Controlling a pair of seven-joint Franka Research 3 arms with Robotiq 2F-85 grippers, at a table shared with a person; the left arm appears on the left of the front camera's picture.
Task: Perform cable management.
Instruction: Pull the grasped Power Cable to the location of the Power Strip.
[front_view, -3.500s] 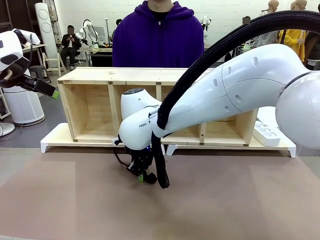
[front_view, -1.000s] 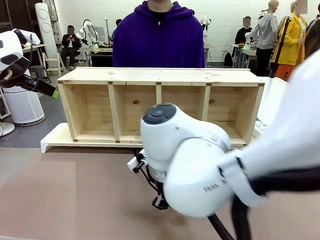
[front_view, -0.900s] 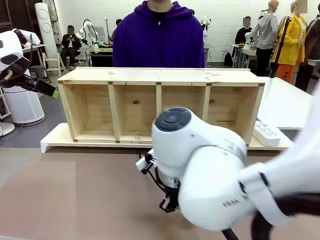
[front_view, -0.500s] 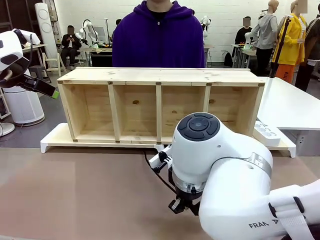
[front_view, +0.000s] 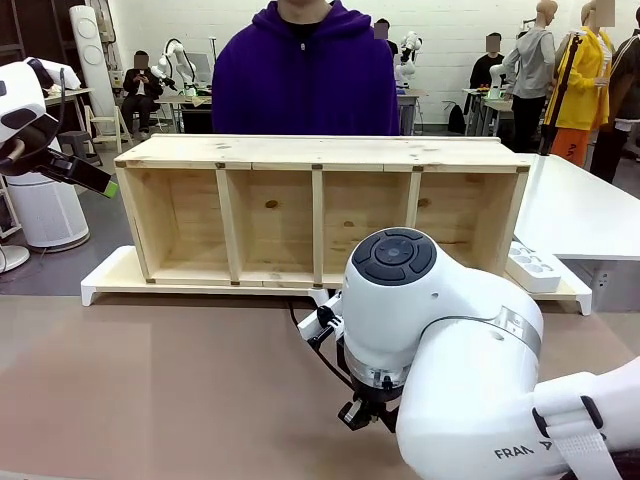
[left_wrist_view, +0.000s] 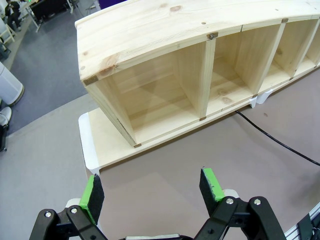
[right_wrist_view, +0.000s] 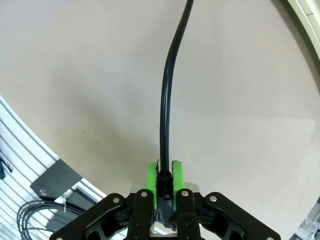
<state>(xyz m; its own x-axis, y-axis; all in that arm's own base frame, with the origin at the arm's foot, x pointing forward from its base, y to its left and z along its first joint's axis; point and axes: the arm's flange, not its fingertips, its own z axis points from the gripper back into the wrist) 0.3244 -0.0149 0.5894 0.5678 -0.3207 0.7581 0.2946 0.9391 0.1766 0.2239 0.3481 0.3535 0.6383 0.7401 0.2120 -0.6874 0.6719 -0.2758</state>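
One partial brand mark
Grey letters "FRAN" stand on the white right arm (front_view: 470, 400), lower right of the right gripper (front_view: 358, 414).

**Three Cameras, One Table**

The front camera faces across the table (front_view: 130, 400) toward the wooden shelf (front_view: 320, 152) and the person (front_view: 305, 80). The left wrist camera overlooks that same shelf from above. The right wrist camera sits close over the table and the cable (right_wrist_view: 164, 110).

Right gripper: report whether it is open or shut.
Shut. On the right gripper, the green fingers press against both sides of the black cable, which runs off across the table.
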